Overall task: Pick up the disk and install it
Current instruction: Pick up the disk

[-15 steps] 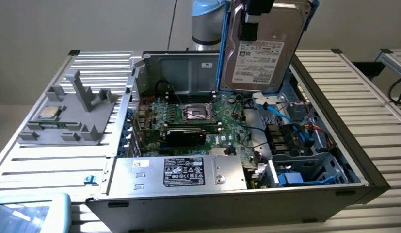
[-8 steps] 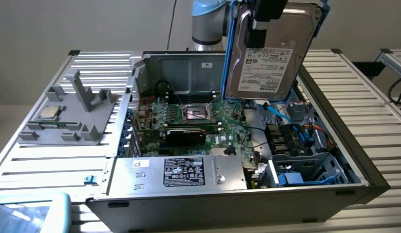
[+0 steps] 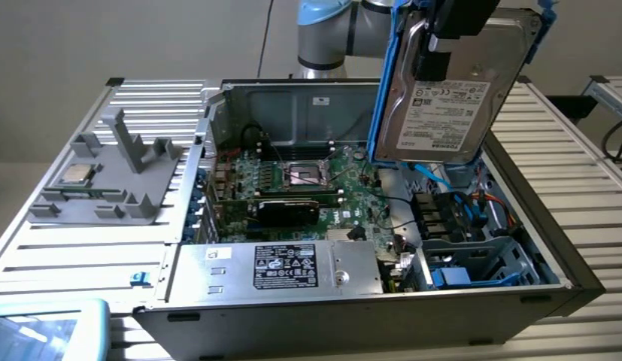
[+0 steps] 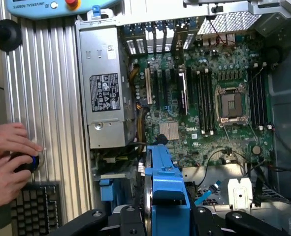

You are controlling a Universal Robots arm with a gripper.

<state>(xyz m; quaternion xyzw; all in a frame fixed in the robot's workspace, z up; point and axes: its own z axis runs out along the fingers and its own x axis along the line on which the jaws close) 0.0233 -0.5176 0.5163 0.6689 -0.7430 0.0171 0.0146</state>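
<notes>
Closest to the wrist camera is the blue carrier [image 4: 169, 196] of the disk [image 3: 443, 105], seen edge-on in the end effector [image 4: 165, 223]. Its black jaws stand one on each side of the carrier, closed in against it. The end effector grips the disk and holds it in the air, touching nothing else, tilted so its white label faces the exterior camera.

Below the end effector lies the open computer case [image 3: 371, 316] on the slatted counter [image 4: 47, 98]. Underneath and a little ahead is the motherboard [image 4: 204, 113] with its bare processor socket [image 4: 232, 105]. The power supply [image 4: 104, 93] is further off to one side, and the drive cage [image 3: 481, 259] sits low beneath the disk. Well away from the end effector, at the counter's edge, a person's hands [image 4: 7, 152] rest on a small dark object beside a keyboard [image 4: 34, 209].
</notes>
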